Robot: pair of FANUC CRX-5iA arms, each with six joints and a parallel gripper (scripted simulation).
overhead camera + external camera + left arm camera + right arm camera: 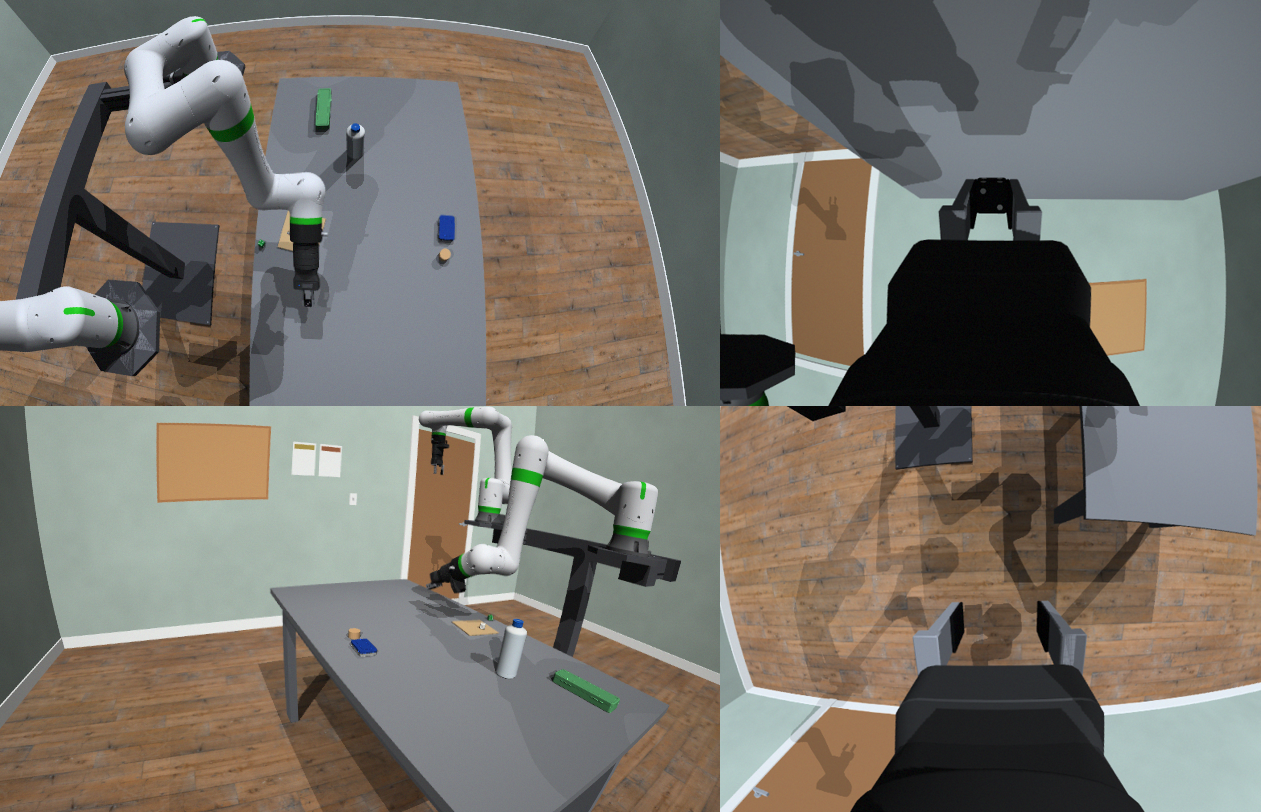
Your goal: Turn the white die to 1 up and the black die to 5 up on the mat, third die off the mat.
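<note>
Behind the jaws of each gripper, left (308,301) (432,586) (990,213) and right (438,472) (1002,626), a black housing (988,314) (999,729) with bevelled corners is widening rearward. Squared grey fingers are carrying dark inner pads (957,626). Farther back from the jaws, rounded white arm sections (234,151) (514,511) are bearing bright green bands (306,220) (526,477) and small dark screw recesses.

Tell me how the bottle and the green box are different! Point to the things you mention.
The bottle (355,143) (511,653) stands upright; the green box (323,108) (585,690) lies flat. The bottle is white with a blue cap, but the green box is green all over. The bottle is round, while the green box has straight sides. Both are on the table.
</note>
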